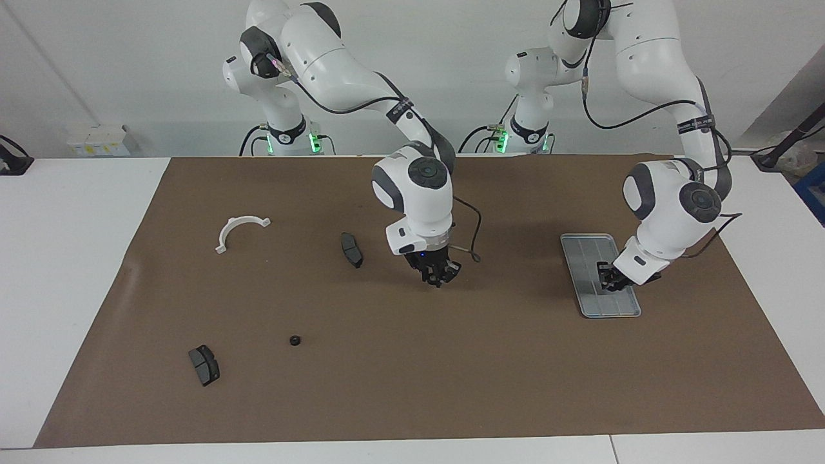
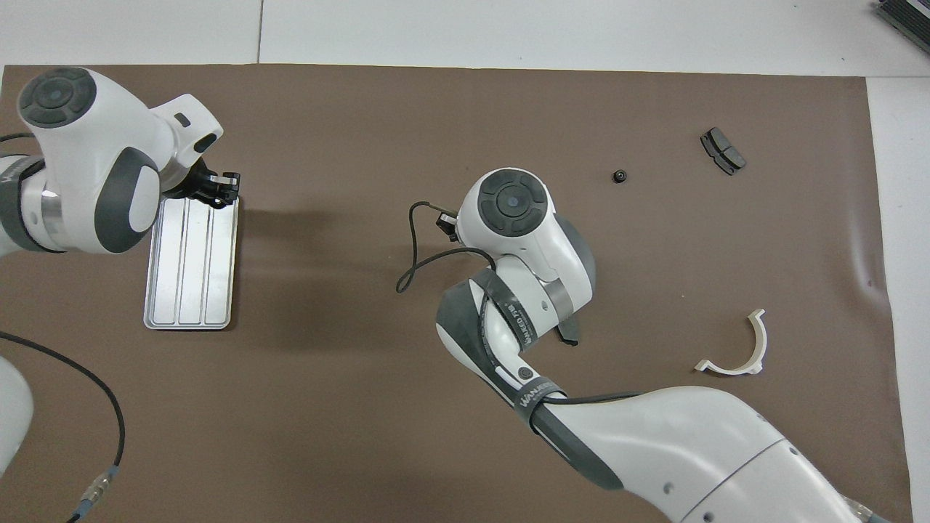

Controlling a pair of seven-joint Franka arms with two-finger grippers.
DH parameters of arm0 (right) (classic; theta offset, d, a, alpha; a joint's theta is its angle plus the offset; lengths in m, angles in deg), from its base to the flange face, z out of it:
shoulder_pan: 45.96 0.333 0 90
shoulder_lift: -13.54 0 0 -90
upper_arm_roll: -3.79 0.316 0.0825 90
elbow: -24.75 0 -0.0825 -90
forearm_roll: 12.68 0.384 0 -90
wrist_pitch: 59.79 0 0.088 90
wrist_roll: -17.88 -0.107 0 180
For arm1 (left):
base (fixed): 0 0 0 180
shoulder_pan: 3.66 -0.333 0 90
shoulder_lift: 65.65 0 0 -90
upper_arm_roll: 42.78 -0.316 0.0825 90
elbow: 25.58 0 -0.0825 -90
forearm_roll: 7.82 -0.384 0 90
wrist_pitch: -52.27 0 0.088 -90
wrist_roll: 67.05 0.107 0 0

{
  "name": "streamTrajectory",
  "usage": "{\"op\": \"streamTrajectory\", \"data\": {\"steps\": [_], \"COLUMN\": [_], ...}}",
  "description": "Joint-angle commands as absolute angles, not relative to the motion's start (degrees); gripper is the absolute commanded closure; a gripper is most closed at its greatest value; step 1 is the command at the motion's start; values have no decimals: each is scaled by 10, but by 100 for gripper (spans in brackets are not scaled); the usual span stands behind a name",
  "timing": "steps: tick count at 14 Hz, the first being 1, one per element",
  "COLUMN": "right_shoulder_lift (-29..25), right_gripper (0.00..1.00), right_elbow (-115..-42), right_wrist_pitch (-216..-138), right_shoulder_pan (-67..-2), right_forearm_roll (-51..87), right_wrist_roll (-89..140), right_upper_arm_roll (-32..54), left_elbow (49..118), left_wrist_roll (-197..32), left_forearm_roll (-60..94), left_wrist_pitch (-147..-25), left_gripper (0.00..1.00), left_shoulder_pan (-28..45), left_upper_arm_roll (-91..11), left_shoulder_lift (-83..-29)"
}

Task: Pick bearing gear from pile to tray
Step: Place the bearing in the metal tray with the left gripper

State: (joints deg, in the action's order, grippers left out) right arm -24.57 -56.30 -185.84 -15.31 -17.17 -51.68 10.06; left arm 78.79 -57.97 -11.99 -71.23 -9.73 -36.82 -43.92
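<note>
Over the tray's (image 1: 590,303) end farther from the robots hangs the left gripper (image 1: 606,280), low above the ribbed metal; whether its jaws are parted or closed, and whether a small part sits between them, I cannot tell from either view. That silver-grey tray lies on the brown mat (image 1: 412,386) toward the left arm's end of the table, and the bare part of it that shows holds nothing visible. Above the middle of the mat the right gripper (image 1: 439,275) points down over bare paper, touching nothing; its jaw opening cannot be made out either, and nothing visible is gripped in it. Scattered toward the right arm's end lies the pile: a tiny black bearing gear (image 1: 295,340) sits alone on the mat, well apart from both grippers, and a dark grey curved pad (image 1: 203,365) lies near it, closer to the mat's edge at that end. A second dark pad (image 1: 351,249) rests nearer to the robots, just beside the right arm's wrist, and the white half-ring bracket (image 1: 240,230) lies flat, closer still to that end of the table.
</note>
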Motion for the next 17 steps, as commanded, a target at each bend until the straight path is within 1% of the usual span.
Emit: {"op": "streamTrajectory", "data": {"steps": [1,2,4,5,6,7,9,11,14,17], "right_shoulder_lift": [-270,-272,-271,-272,-272,-272,-271,-270,-260,-254], "right_gripper": [100,100,100,67,21,0,0,0,0,0], "right_elbow": [-539,-541,-551,-551,-550,-549,-548,-547,-546,-546], "right_wrist_pitch": [-1873,-1884,-1886,-1886,-1886,-1885,-1879,-1883,-1874,-1860], "right_shoulder_pan": [-150,-149,-148,-148,-148,-148,-149,-158,-196,-232], "right_forearm_roll": [-184,-184,-193,-193,-192,-194,-199,-199,-198,-197], "right_wrist_roll": [-535,-534,-530,-529,-529,-529,-511,-467,-404,-327], "right_upper_arm_roll": [102,102,102,103,102,102,102,101,101,101], "left_elbow": [863,864,857,848,833,817,794,773,727,686], "left_wrist_roll": [-576,-576,-576,-577,-586,-613,-696,-808,-975,-1012], "left_forearm_roll": [-124,-124,-124,-124,-122,-113,-101,-101,-101,-99], "left_wrist_pitch": [-768,-769,-772,-773,-771,-767,-766,-775,-798,-797], "left_gripper": [75,64,36,28,26,26,26,26,28,32], "left_shoulder_pan": [-99,-98,-92,-90,-89,-75,-35,19,125,159], "left_upper_arm_roll": [-363,-362,-362,-362,-358,-357,-357,-357,-359,-358], "left_shoulder_lift": [-476,-476,-474,-470,-465,-460,-453,-443,-410,-393]}}
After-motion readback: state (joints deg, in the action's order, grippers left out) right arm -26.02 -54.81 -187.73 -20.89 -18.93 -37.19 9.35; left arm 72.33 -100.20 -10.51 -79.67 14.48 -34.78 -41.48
